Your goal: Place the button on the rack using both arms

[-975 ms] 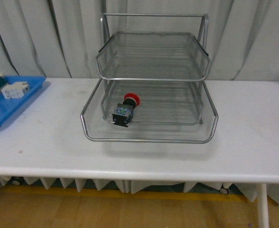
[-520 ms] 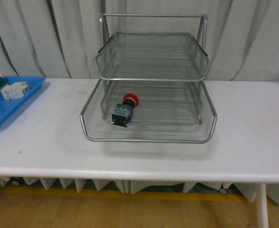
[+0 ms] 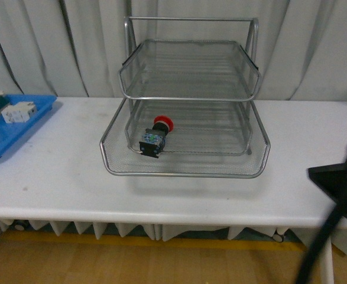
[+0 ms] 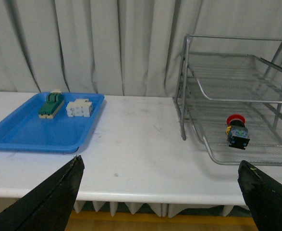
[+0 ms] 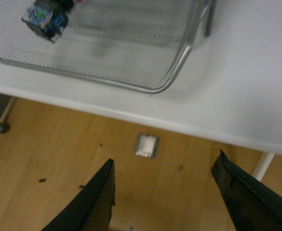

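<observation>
The button (image 3: 154, 135), with a red cap and a black body with bluish details, lies on its side in the bottom tier of the silver wire-mesh rack (image 3: 188, 173), near the tier's front left. It also shows in the left wrist view (image 4: 237, 131) and the right wrist view (image 5: 47, 18). My left gripper (image 4: 158, 163) is open and empty, held off the table's front edge and facing the bare table between the tray and the rack. My right gripper (image 5: 165, 161) is open and empty, over the floor in front of the rack's front rim (image 5: 131, 86). My right arm (image 3: 339, 189) shows blurred at the lower right.
A flat blue tray (image 3: 7, 142) at the table's left end holds a green-and-beige block (image 4: 51, 103) and a white block (image 4: 80, 108). The white table (image 3: 73, 177) stands before grey curtains. A table leg (image 5: 263, 166) stands near my right gripper.
My right arm has come into the front view at the lower right, blurred. The button, rack and tray have not moved.
</observation>
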You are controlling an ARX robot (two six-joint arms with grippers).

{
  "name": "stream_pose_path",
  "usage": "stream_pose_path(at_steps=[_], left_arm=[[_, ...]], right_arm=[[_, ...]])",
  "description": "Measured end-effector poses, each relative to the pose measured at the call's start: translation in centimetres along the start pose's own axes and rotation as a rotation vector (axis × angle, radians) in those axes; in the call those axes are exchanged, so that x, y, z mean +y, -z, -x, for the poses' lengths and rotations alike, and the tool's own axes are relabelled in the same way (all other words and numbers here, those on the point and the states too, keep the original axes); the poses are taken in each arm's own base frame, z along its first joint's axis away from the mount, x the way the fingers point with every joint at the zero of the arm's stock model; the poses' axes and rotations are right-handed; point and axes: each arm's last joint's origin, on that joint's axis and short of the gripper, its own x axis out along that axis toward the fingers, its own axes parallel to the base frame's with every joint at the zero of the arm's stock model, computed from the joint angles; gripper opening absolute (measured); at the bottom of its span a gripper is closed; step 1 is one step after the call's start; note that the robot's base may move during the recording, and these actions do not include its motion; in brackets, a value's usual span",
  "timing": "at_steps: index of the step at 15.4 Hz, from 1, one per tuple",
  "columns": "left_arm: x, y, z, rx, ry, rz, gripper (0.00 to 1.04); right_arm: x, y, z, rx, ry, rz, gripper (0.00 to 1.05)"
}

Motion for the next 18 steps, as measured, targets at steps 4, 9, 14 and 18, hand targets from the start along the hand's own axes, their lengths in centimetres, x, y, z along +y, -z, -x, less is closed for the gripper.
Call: stream_pose_path(at_steps=[4,9,14,18], left_arm=[[0.0,0.0,0.0,0.0,0.0,0.0,0.98],[0.0,0.0,0.0,0.0,0.0,0.0,0.98],[0.0,0.0,0.0,0.0,0.0,0.0,0.98],[0.0,0.0,0.0,0.0,0.0,0.0,0.98]], right_arm=[[4.6,0.2,-9.5,0.353,-0.027,-0.141,0.22],[9.6,-2.0,-17.1,0.432,-0.011,-0.191,0.02],[9.9,-6.5,-23.7,0.342,0.093,-0.185,0.02],[8.9,-10.2,-26.1,0.169,0.126,-0.16,0.02]])
